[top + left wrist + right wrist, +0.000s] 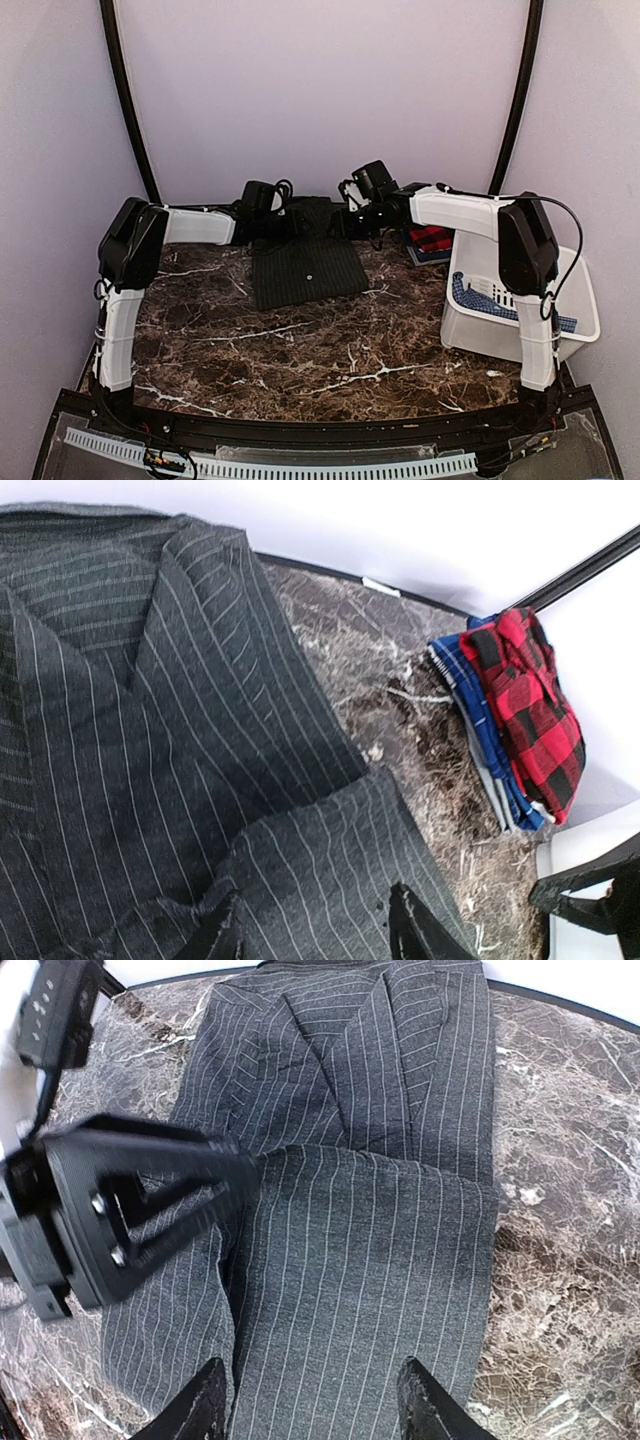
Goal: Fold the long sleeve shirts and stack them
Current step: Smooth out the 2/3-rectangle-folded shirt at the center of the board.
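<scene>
Charcoal pinstripe shirt (303, 262) lies partly folded on desk (300, 350), apart from white bin (500, 320). Red-and-black plaid shirt (530, 710) sits folded just beside the bin. Left gripper (315, 935) and right gripper (310, 1405) are both spread over the pinstripe cloth, grasping nothing. Judged soft, light, limp: pinch the doubled fold edges.

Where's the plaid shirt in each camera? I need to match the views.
Top external: plaid shirt at the back right, behind the bin.
Left wrist: right side, atop blue folded cloth.
Right wrist: not in it.
Shared landmark: the pinstripe shirt, in all three.
</scene>
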Motion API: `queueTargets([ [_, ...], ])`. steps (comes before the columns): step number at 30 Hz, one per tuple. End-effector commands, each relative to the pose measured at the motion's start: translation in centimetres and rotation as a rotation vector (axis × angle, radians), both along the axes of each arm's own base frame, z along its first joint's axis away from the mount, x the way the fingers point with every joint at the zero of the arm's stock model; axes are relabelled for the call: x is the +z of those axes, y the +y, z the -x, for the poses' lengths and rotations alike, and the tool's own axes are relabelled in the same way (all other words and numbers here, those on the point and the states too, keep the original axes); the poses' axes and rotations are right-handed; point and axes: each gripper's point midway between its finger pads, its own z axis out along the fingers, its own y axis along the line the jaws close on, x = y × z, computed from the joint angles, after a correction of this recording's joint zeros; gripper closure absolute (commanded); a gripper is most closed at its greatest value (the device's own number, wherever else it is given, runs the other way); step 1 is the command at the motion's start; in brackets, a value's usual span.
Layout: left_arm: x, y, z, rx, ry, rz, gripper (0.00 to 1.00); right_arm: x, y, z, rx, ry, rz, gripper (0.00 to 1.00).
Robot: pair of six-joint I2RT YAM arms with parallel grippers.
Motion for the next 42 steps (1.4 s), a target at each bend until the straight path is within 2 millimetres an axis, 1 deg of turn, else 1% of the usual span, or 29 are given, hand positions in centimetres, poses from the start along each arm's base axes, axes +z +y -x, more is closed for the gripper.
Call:
queueTargets([
  [1,5.3,-0.2,-0.9,-0.041,-0.09,0.107,0.53,2.1,-0.1,0.4,0.009,-0.043,-0.006,0.45],
  [5,7.2,0.9,0.0,-0.013,-0.127,0.146,0.54,2.2,-0.3,0.8,0.016,-0.045,0.0,0.45],
  [6,7.5,1.4,0.6,-0.002,-0.127,0.145,0.54,2.2,-0.4,1.0,0.017,-0.046,0.002,0.45],
  [7,7.8,1.9,0.6,0.024,-0.135,0.142,0.56,2.2,-0.5,1.1,0.018,-0.047,0.006,0.45],
  [8,7.9,2.5,1.2,0.041,-0.131,0.136,0.58,2.1,-0.6,1.2,0.019,-0.046,0.008,0.45],
  [10,7.4,4.1,1.6,0.115,-0.115,0.112,0.62,2.4,-0.7,1.5,0.022,-0.051,0.009,0.45],
  [11,6.8,4.7,2.3,0.129,-0.1,0.107,0.64,2.4,-0.8,1.6,0.023,-0.052,0.009,0.45],
  [12,6.6,5.0,2.5,0.144,-0.094,0.109,0.68,2.7,-0.9,1.8,0.024,-0.056,0.008,0.45],
  [13,5.9,5.2,2.9,0.149,-0.079,0.103,0.7,2.9,-1.0,1.9,0.021,-0.059,0.008,0.45],
  [14,5.4,5.3,3.0,0.149,-0.062,0.099,0.75,3.0,-1.1,1.9,0.019,-0.061,0.009,0.45],
  [15,4.6,5.2,3.2,0.143,-0.043,0.096,0.78,3.1,-1.2,2.0,0.017,-0.063,0.009,0.45],
  [16,4.3,4.9,3.4,0.134,-0.028,0.105,0.82,3.3,-1.3,2.1,0.017,-0.065,0.008,0.45],
  [17,3.5,4.8,3.5,0.129,-0.012,0.104,0.84,3.4,-1.4,2.2,0.017,-0.066,0.008,0.45],
  [18,3.3,4.5,3.7,0.12,-0.004,0.11,0.86,3.5,-1.4,2.3,0.017,-0.067,0.008,0.45],
  [19,2.7,4.3,3.7,0.118,0.007,0.109,0.87,3.7,-1.5,2.4,0.016,-0.068,0.005,0.45],
  [22,2.1,3.3,3.7,0.093,0.021,0.115,0.89,4.0,-1.6,2.7,0.016,-0.07,-0.002,0.45],
  [23,1.7,3.1,3.4,0.09,0.026,0.11,0.9,4.1,-1.6,2.8,0.017,-0.069,-0.005,0.45],
  [24,0.9,2.8,3.4,0.085,0.037,0.104,0.9,4.0,-1.6,2.9,0.019,-0.067,-0.007,0.45],
  [25,1.2,2.4,3.0,0.078,0.031,0.112,0.9,4.0,-1.6,3.0,0.022,-0.065,-0.006,0.45],
  [26,0.4,2.0,3.0,0.067,0.045,0.113,0.91,4.0,-1.6,3.1,0.023,-0.062,-0.005,0.45],
  [27,0.7,1.6,2.8,0.053,0.039,0.123,0.91,3.9,-1.7,3.1,0.022,-0.06,-0.004,0.45],
  [30,0.0,0.7,2.1,0.034,0.042,0.131,0.91,3.8,-1.8,3.4,0.026,-0.055,0.001,0.45],
  [34,-0.1,0.0,1.2,0.027,0.036,0.136,0.91,3.4,-2.1,3.7,0.024,-0.046,0.006,0.45],
  [38,-1.8,-0.9,0.2,0.01,0.072,0.122,0.91,2.8,-2.0,4.1,0.032,-0.028,0.008,0.45],
  [39,-3.2,-1.0,0.3,0.005,0.101,0.111,0.91,2.6,-2.0,4.2,0.032,-0.024,0.012,0.45],
  [40,-3.0,-1.3,-0.1,0.001,0.098,0.117,0.91,2.5,-2.1,4.2,0.033,-0.023,0.014,0.45],
  [41,-4.4,-1.4,0.0,0.0,0.126,0.106,0.91,2.4,-2.1,4.2,0.033,-0.021,0.016,0.45],
  [42,-4.3,-1.6,-0.3,-0.003,0.123,0.111,0.91,2.4,-2.1,4.3,0.034,-0.019,0.019,0.45],
])
